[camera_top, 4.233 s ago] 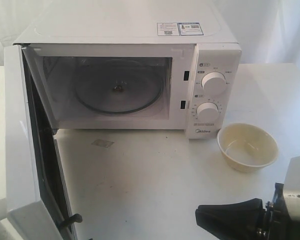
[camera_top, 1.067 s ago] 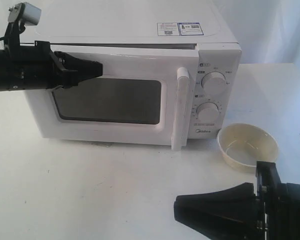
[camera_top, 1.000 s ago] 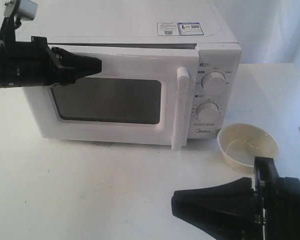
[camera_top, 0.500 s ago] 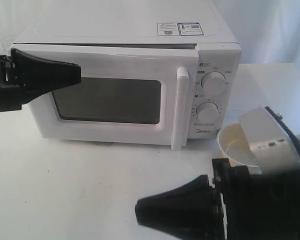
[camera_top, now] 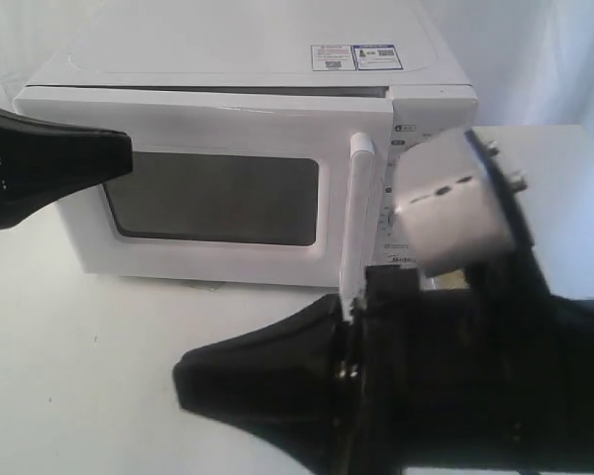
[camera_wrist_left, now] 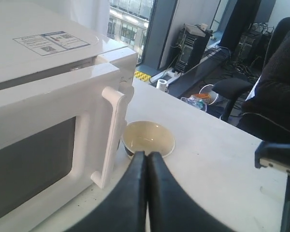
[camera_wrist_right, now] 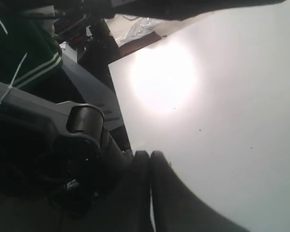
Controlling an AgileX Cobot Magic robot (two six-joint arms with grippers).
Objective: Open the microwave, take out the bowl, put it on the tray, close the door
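The white microwave (camera_top: 238, 49) stands at the back of the table, its door (camera_top: 228, 124) pushed to, with a thin dark gap along the top edge. The tall bar handle (camera_top: 354, 218) shows behind my right arm. The cream bowl (camera_wrist_left: 148, 139) sits on the table beside the microwave's knob side; in the exterior view my right arm hides it. My left gripper (camera_top: 127, 155) (camera_wrist_left: 146, 155) is shut and empty, off the door's left part. My right gripper (camera_top: 181, 374) (camera_wrist_right: 150, 154) is shut and empty, high over the table in front of the microwave. No tray is in view.
The right arm's silvery wrist camera (camera_top: 455, 203) covers the knobs. Bare white table (camera_top: 99, 336) lies in front of the microwave. Beyond the table's edge are office chairs (camera_wrist_left: 275, 96) and computers. A dark arm base (camera_wrist_right: 63, 159) sits at the table's edge.
The door, open 4.2 s ago, is now pushed to. My left gripper has drawn back leftward from it. My right arm has swung up and left, covering the bowl and knobs.
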